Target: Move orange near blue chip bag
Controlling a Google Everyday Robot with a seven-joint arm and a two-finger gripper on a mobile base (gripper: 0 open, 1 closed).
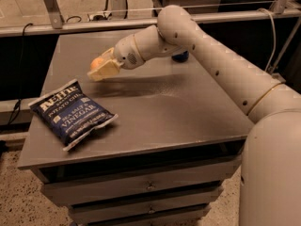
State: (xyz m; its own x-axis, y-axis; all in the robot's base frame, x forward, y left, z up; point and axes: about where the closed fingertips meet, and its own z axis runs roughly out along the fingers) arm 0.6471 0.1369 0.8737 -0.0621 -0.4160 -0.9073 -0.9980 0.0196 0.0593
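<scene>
My gripper (99, 68) hangs above the left-middle of the grey table (155, 112), shut on the orange (96, 62), which shows between its cream fingers (106, 71). The blue chip bag (73, 114) lies flat at the table's front left, below and a little left of the gripper, with a gap between them. The white arm (211, 55) reaches in from the right.
A small blue soda can (180, 56) stands at the back of the table, mostly hidden behind the arm. Drawers (148, 187) sit under the table top. A rail (80, 25) runs behind the table. The table's left and front edges are near the bag.
</scene>
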